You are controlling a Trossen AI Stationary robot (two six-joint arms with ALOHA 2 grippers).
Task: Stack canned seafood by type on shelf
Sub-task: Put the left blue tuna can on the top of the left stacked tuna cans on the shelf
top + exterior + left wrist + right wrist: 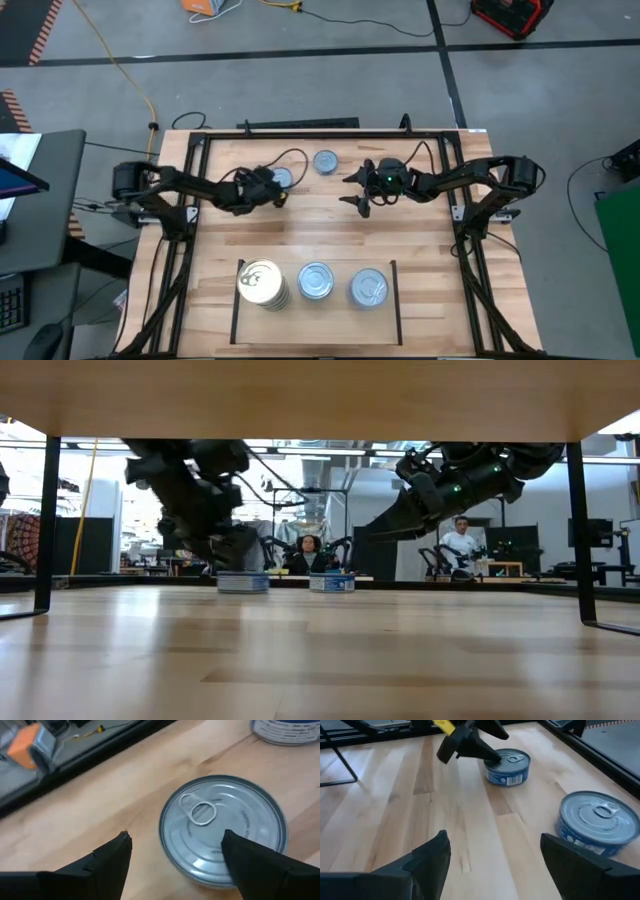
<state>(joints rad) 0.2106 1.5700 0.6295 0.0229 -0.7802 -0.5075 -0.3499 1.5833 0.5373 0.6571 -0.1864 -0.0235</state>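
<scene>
Two silver-topped, blue-sided cans stand on their bases at the table's far middle. One can (284, 178) (222, 835) is under my left gripper (274, 188) (177, 837), which is open; one finger reaches over the can's top and the other stands beside it. The other can (325, 161) (597, 822) stands free. My right gripper (356, 192) (494, 837) hovers open to its right, holding nothing. On the shelf (238, 320) at the near edge stand a gold-topped stack (262, 283) and two silver-topped cans or stacks (316, 281) (368, 288). My left gripper comes at the can slanting down from the table's left. One finger (487, 754) is at the rim of the can's top (496, 760). I cannot tell whether it touches the can. The can stands upright on the table.
A black metal frame (190, 200) borders the table on the left, right and far sides, with posts (47, 520) at its corners. Bare wood lies between the far cans and the shelf. Two people (308, 552) sit in the room beyond the table.
</scene>
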